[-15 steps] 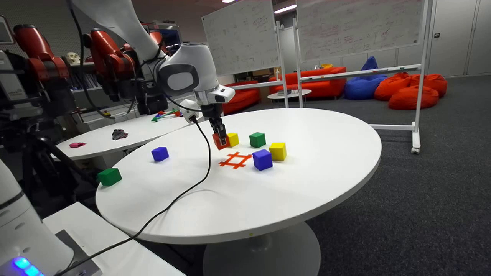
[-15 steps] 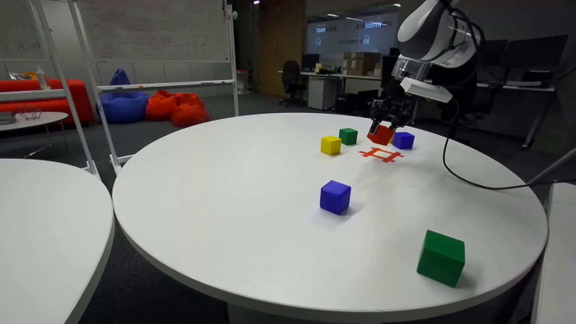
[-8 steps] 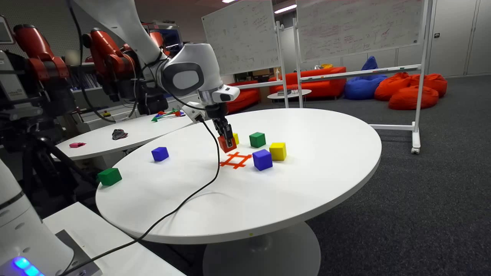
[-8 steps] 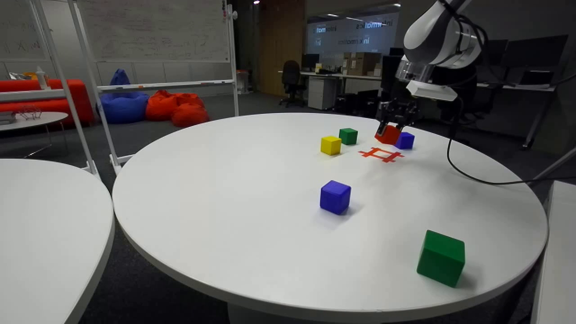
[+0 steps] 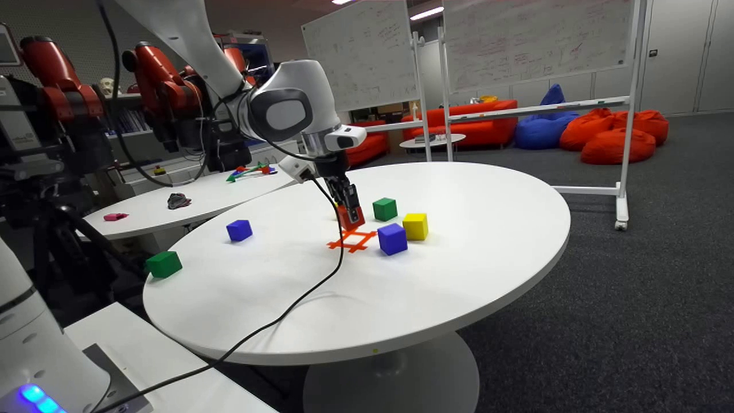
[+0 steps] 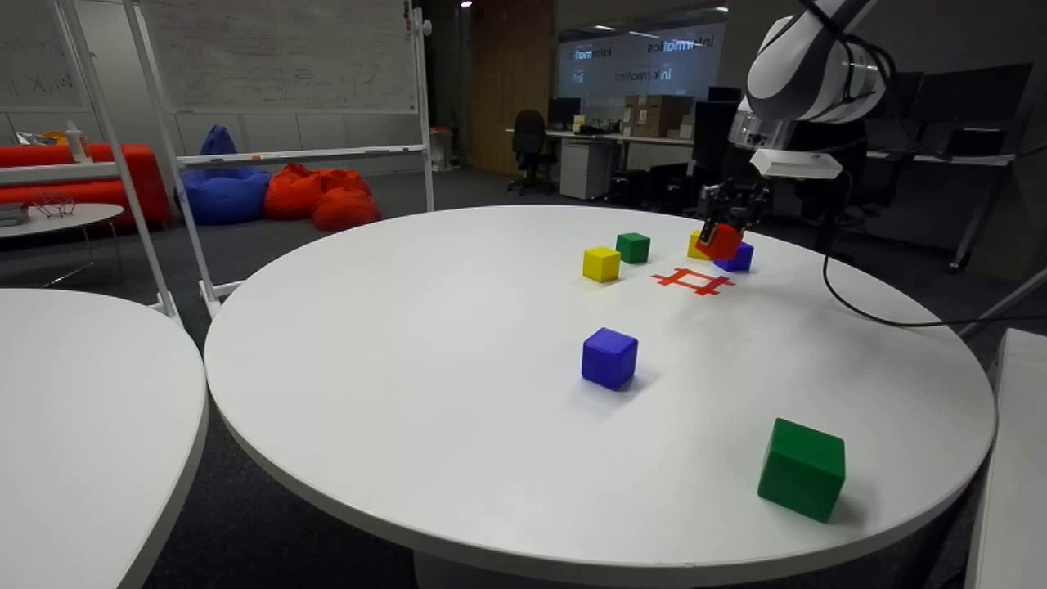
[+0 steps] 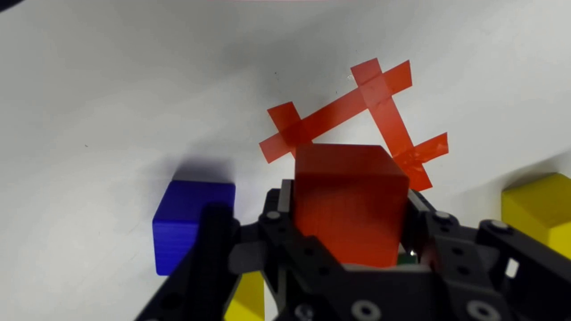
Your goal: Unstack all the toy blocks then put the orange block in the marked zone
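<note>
Carried slightly to the right in both exterior views since half a second earlier, the orange block (image 6: 724, 244) hangs tilted above a round white table (image 5: 476, 275), clasped in the end effector (image 7: 350, 200). From the left in an exterior view, a green block (image 5: 164, 264) sits by the table's edge, with a blue block (image 5: 239, 230) farther in, well apart from it. A yellow block (image 7: 539, 211), hidden behind the end effector but for a sliver, shows more fully at the right of the wrist view. At center lies the marked zone (image 7: 334, 114), a hash of red-orange tape; the clasped block is near it and, in the wrist view, hides part of its lines. Farther right stand another green block (image 5: 385, 209) and another blue block (image 5: 393, 239), the blue just beside the tape. Rightmost on the table is another yellow block (image 5: 415, 226), near that blue block; whether the two touch cannot be told. Red beanbags (image 5: 608, 147) rest on the dark floor (image 5: 642, 275) at far right.
</note>
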Robot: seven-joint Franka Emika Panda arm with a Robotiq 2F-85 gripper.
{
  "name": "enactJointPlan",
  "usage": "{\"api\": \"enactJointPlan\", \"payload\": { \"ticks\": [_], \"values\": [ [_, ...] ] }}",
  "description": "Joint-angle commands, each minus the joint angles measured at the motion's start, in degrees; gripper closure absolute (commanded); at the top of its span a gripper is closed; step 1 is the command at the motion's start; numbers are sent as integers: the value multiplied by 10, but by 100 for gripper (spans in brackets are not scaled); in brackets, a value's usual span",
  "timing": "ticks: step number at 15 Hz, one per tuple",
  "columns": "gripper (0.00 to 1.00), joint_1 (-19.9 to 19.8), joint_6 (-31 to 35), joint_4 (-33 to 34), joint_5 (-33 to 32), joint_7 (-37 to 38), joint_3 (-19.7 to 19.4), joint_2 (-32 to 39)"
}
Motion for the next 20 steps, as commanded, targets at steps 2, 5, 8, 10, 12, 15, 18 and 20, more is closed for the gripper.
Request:
{"api": "enactJointPlan", "payload": {
  "ticks": [2,5,8,10,12,15,18,20],
  "values": [
    [44,0,-1,0,-2,2,1,-1],
    [69,5,-15,-1,-18,3,-5,-3],
    [69,32,-44,0,-98,48,-35,0],
    [69,44,-59,1,-137,72,-45,1],
    [69,60,-73,3,-184,105,-60,3],
    [44,44,-58,1,-153,81,-41,4],
    [44,43,-58,1,-153,81,-41,4],
    [69,43,-58,1,-153,81,-41,4]
  ]
}}
